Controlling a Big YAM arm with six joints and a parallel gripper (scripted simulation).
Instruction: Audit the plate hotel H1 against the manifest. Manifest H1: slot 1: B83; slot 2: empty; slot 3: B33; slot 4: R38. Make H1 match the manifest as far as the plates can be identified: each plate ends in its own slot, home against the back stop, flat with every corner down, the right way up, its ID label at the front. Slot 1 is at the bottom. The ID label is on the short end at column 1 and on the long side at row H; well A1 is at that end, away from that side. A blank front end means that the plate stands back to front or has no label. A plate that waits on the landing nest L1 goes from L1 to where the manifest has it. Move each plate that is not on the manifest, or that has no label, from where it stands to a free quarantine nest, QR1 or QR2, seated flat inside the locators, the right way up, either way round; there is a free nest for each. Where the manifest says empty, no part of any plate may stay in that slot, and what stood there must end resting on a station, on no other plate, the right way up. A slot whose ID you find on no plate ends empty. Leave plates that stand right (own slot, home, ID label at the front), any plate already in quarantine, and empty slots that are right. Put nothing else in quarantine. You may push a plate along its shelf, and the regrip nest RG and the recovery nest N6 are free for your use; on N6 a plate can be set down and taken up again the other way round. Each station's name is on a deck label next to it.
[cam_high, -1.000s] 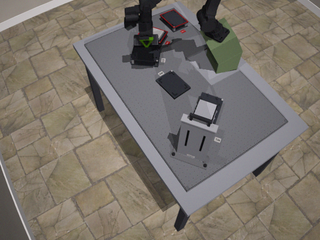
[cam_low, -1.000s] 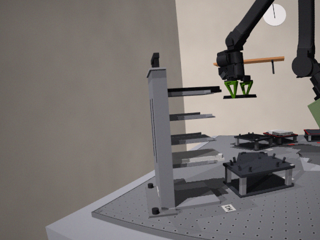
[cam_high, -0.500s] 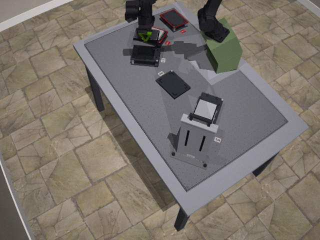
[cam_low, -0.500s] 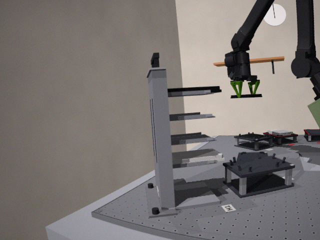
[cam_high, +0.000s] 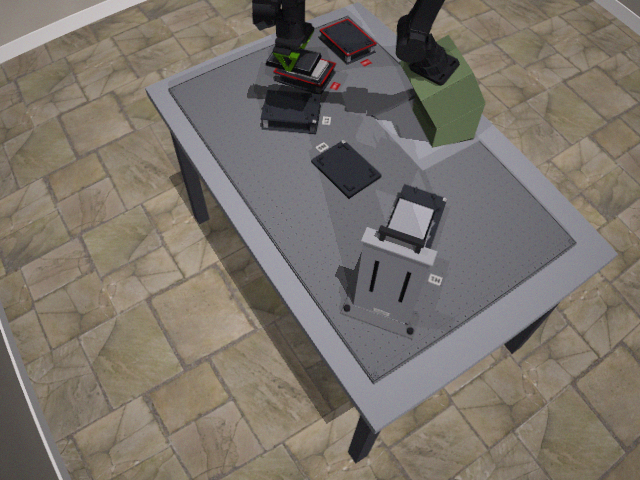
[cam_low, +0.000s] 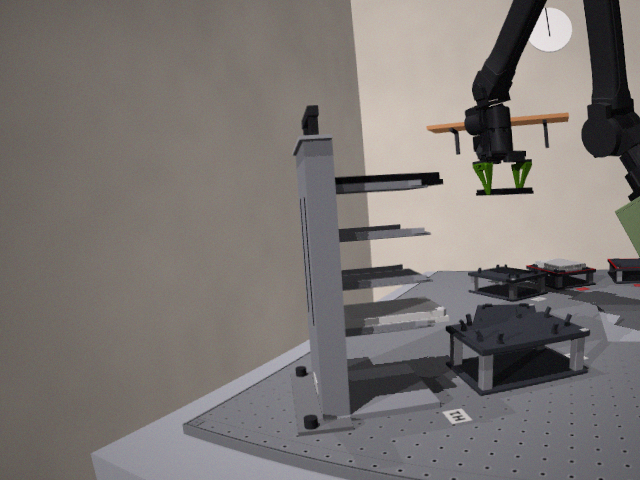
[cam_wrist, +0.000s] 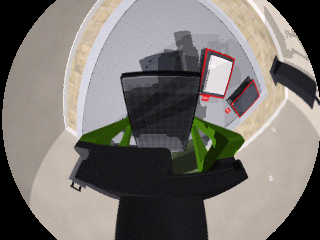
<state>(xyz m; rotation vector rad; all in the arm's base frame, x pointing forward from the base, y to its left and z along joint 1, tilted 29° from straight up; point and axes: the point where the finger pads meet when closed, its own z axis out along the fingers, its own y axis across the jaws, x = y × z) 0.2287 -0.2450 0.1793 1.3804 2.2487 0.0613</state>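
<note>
My gripper (cam_high: 292, 60) (cam_low: 504, 187) (cam_wrist: 161, 119) is shut on a dark plate (cam_high: 306, 62) (cam_low: 504, 191) (cam_wrist: 162, 107), held flat by its long sides, high above the deck. It hangs to the side of a red-rimmed quarantine nest (cam_high: 301, 81) (cam_low: 584, 269) (cam_wrist: 206, 60) that bears a light-topped plate (cam_low: 559, 264) (cam_wrist: 218, 72). The second red-rimmed nest (cam_high: 347, 37) (cam_wrist: 243, 96) looks dark. The hotel H1 (cam_high: 393, 271) (cam_low: 317, 258) stands at the table's near end. A plate (cam_high: 410, 217) (cam_low: 387, 181) lies in its top slot and a light-edged plate (cam_low: 405, 318) in its bottom slot. The two middle shelves look bare.
A raised black nest (cam_high: 289, 109) (cam_low: 509, 275) stands beside the quarantine nests. Another raised nest with locator pins (cam_high: 346, 168) (cam_low: 516, 328) stands in front of the hotel. The arm's green base block (cam_high: 447, 105) is at the far right. The H1 deck label (cam_low: 458, 415) lies by the hotel.
</note>
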